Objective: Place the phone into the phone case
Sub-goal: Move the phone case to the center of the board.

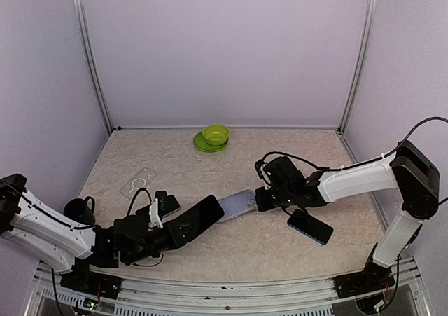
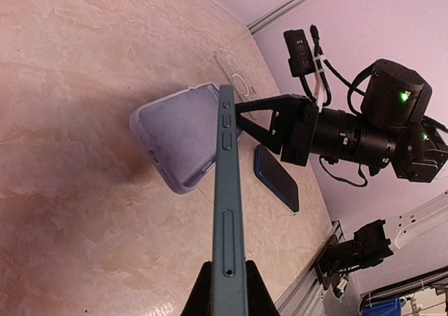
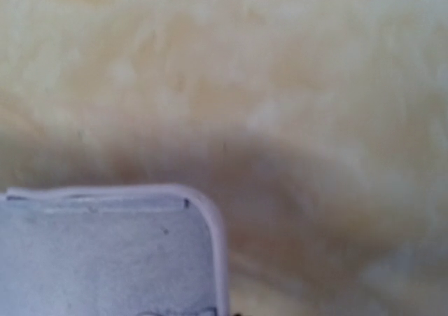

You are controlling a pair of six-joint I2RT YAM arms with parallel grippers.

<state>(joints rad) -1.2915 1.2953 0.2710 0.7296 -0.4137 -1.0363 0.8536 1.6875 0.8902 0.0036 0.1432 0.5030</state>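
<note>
My left gripper [image 1: 170, 230] is shut on the near end of a dark phone [image 1: 201, 216]. In the left wrist view the phone [image 2: 228, 204] is seen edge-on, running up from the gripper [image 2: 225, 291]. Its far end sits at the rim of the lavender phone case [image 2: 180, 137]. The case [image 1: 238, 204] is tilted, open side showing, and my right gripper [image 1: 258, 200] is shut on its right edge. In the right wrist view only a corner of the case [image 3: 105, 253] fills the lower left; the fingers are hidden.
A dark blue phone [image 1: 310, 226] lies flat under the right arm. A clear case [image 1: 138, 181], a black phone [image 1: 163, 205] and a black mug [image 1: 79, 209] sit at the left. A green bowl on a green plate [image 1: 215, 135] stands at the back.
</note>
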